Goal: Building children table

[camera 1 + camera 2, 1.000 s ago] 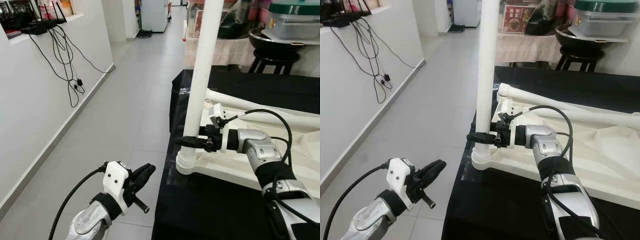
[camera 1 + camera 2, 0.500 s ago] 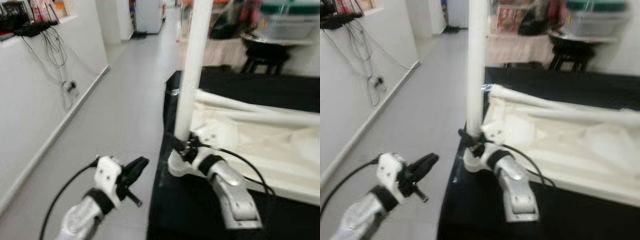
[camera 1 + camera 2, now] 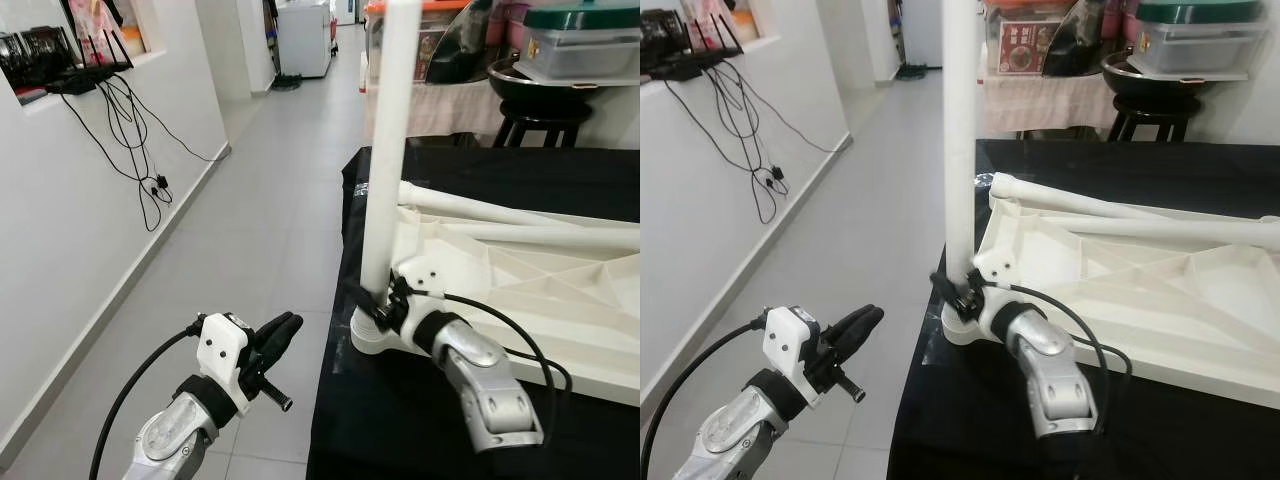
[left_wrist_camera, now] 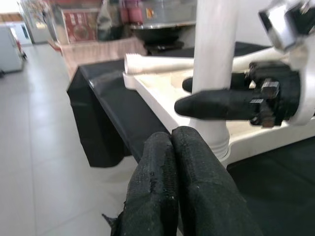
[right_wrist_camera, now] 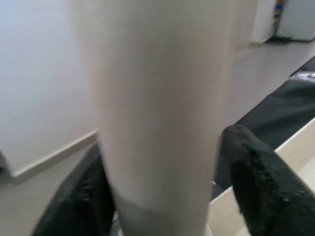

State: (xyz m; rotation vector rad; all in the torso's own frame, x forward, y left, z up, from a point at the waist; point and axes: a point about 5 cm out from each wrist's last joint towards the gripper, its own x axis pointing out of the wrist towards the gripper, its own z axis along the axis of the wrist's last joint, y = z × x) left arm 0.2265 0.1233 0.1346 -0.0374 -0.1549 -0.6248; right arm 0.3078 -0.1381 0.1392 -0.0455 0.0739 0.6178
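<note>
An upturned white children's table top [image 3: 540,290] lies on a black-covered table. One white leg [image 3: 385,180] stands upright in its near left corner socket [image 3: 372,338]. My right gripper [image 3: 372,303] has its fingers around this leg just above the socket. In the right wrist view the leg [image 5: 157,98] sits between the black fingers [image 5: 251,167]. My left gripper [image 3: 280,328] hangs over the floor left of the table, shut and holding nothing. The left wrist view shows its fingers [image 4: 172,162] pressed together. Two more white legs [image 3: 470,208] lie on the table top.
The black cloth [image 3: 400,420] drops to the floor at the table's left edge. A grey tiled corridor [image 3: 250,230] runs along a white wall with hanging cables [image 3: 130,140]. A black stool with a pot [image 3: 540,100] and boxes stands behind the table.
My right forearm has dropped and swung in, and now reaches the leg from the near right instead of from the right. The gripper stays low on the leg. The camera has shifted.
</note>
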